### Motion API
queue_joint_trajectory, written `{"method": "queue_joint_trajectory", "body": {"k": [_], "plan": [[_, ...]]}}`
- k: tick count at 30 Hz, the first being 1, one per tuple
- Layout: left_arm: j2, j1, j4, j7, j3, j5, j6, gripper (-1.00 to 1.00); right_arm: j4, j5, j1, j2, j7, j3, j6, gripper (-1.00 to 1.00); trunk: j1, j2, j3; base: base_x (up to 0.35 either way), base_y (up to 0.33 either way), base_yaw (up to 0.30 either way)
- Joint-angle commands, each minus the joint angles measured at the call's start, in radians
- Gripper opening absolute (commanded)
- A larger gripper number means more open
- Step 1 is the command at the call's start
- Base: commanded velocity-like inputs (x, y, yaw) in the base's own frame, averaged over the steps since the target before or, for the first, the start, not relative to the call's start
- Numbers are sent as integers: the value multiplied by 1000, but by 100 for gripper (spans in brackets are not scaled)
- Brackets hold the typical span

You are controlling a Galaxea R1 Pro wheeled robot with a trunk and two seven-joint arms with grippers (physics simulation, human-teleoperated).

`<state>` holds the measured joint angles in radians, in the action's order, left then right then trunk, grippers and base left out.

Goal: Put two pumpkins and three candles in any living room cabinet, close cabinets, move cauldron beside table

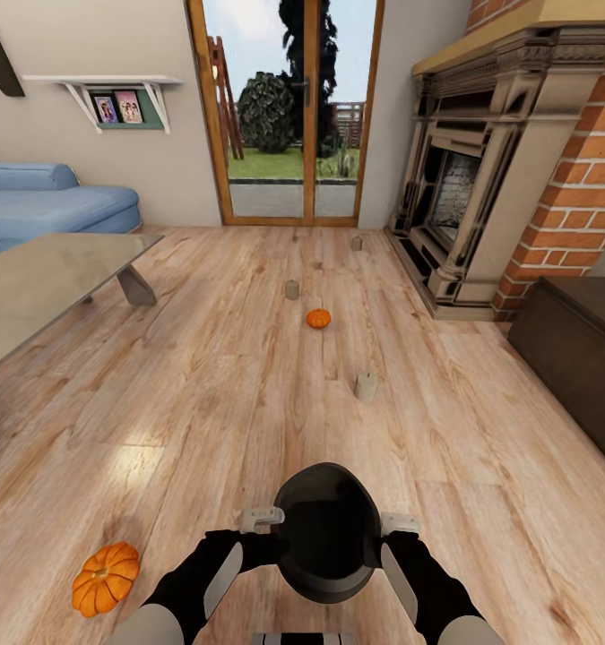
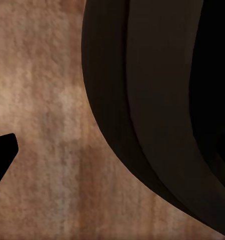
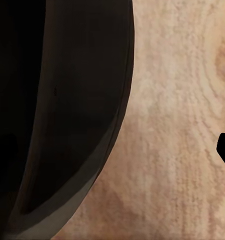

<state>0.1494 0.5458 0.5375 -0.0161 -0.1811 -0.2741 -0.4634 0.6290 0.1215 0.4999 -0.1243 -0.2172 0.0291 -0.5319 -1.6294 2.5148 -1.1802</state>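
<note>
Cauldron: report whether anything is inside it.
Empty, as far as visible: the head view looks into the cauldron, held between the left gripper and right gripper, showing only dark interior.

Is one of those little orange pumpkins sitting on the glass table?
No, both pumpkins lie on the wooden floor, and the glass table carries neither.

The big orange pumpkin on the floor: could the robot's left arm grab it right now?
Probably not yet. The ribbed orange pumpkin lies close beside the left arm on bare wooden floor, nothing between. But the left gripper is pressed against the round black cauldron, which the right gripper flanks too.
</note>
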Motion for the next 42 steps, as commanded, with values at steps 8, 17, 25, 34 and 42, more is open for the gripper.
{"method": "queue_joint_trajectory", "body": {"k": [8, 17, 25, 34, 42], "plan": [[-1, 0, 1, 1, -1, 6, -4, 100, 2, 10, 0, 0, -8, 3, -3, -100, 0, 0, -1, 0, 0, 0], [-1, -1, 1, 1, 0, 3, 37, 100, 3, 10, 0, 0, -8, 7, -5, -100, 0, 0, -1, 0, 0, 0], [-1, -1, 1, 1, 0, 2, 52, 100, 1, 14, 0, 1, -9, 52, -4, -100, 0, 0, -1, 0, 0, 0], [8, -1, 0, 9, -1, -2, 88, 100, 1, 15, 0, 1, -9, 54, -3, -100, 0, 0, -1, 0, 0, 0], [9, 0, -16, 21, -1, -4, 91, 100, 1, 15, 0, 2, -9, 54, -3, -100, 0, 0, -1, 0, 0, 0]]}}
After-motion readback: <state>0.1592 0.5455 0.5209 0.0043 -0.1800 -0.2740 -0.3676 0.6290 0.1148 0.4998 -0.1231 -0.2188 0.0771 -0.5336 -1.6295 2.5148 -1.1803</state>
